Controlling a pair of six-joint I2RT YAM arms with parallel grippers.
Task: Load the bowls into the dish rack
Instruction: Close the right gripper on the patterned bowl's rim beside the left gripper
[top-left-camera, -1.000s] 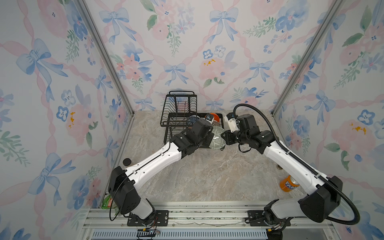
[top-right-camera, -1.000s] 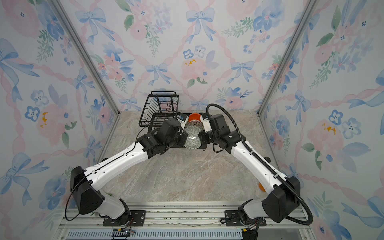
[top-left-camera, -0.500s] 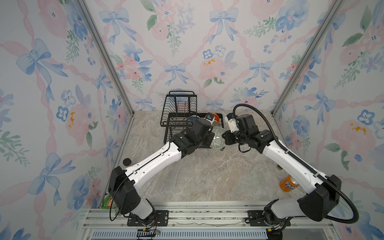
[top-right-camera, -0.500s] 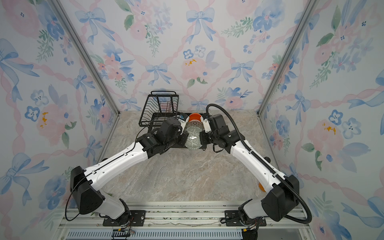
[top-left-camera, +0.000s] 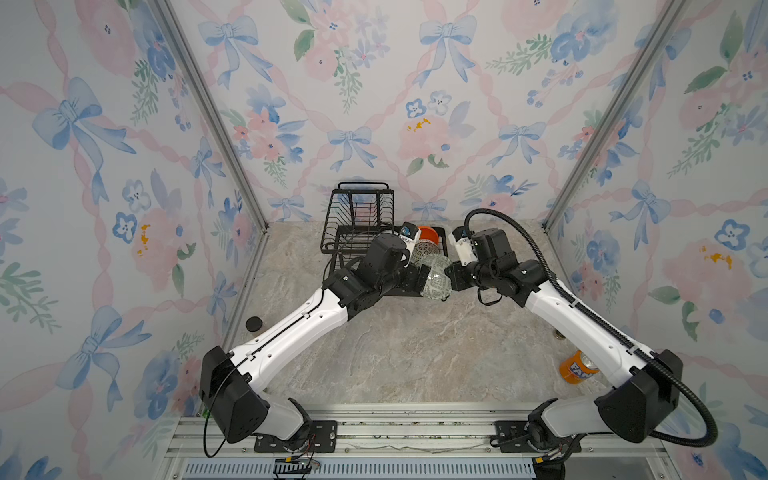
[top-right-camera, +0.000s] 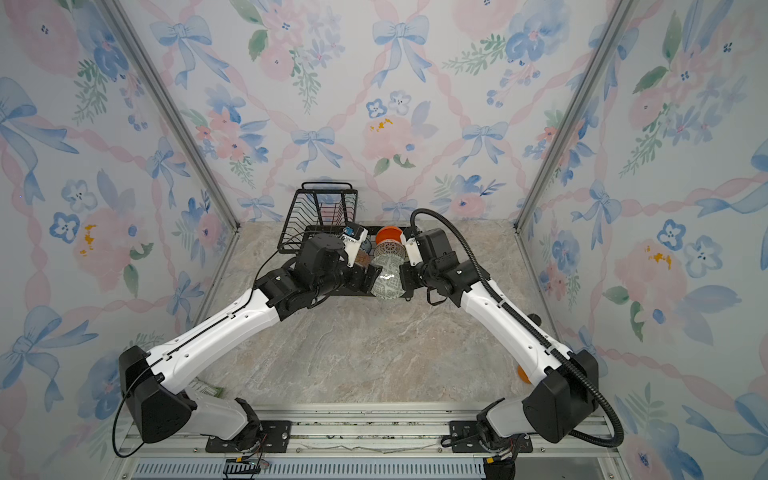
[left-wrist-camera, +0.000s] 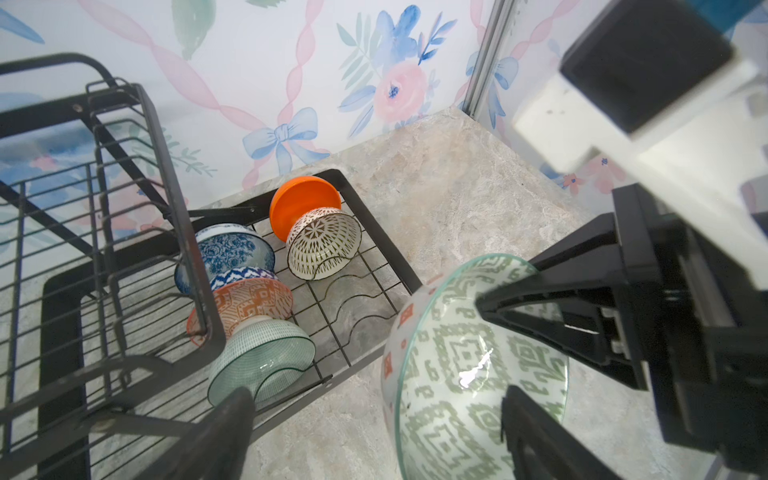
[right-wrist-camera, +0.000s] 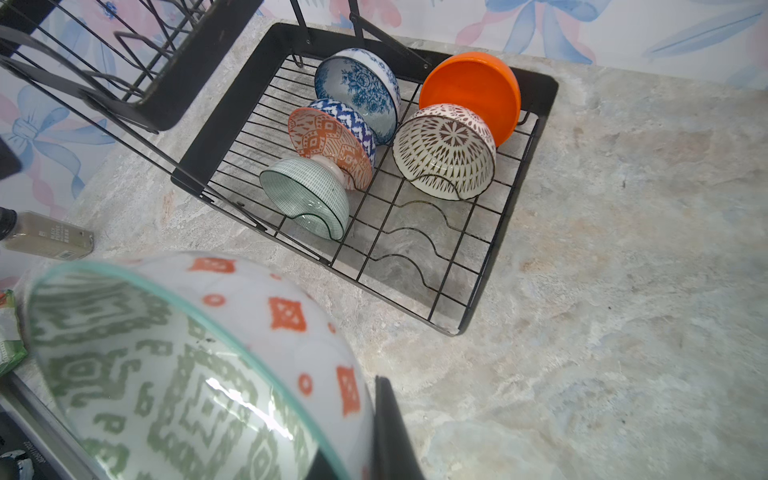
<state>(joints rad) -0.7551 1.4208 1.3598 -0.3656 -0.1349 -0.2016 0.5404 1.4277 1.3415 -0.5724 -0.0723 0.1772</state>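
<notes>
Right pincer (left-wrist-camera: 505, 286) clenched on grey-green bowl (left-wrist-camera: 449, 365) rim. Left pincer (left-wrist-camera: 374, 395) released, jaws wide. Dish rack (left-wrist-camera: 376, 226) just beyond both.

Soda can (top-right-camera: 521, 372) mostly hidden behind right arm (top-right-camera: 515, 332), grey-green bowl (right-wrist-camera: 166, 374) cropped at frame edge

Up high, both top views look down and forward across the table (top-left-camera: 415, 357) from well back: mounting rail (top-left-camera: 415, 432) along the bottom edge, dish rack (top-left-camera: 361, 208) just above centre, back wall (top-left-camera: 374, 104) filling the top. They share nearly the whole scene, shifted slightly sideways. Left wrist camera, in close, angles down over the rack's lower tray, with the grey-green bowl (left-wrist-camera: 469, 365) right at the lens. Right wrist camera, closer still, takes that same tray and bowl from the bowl's other side.
</notes>
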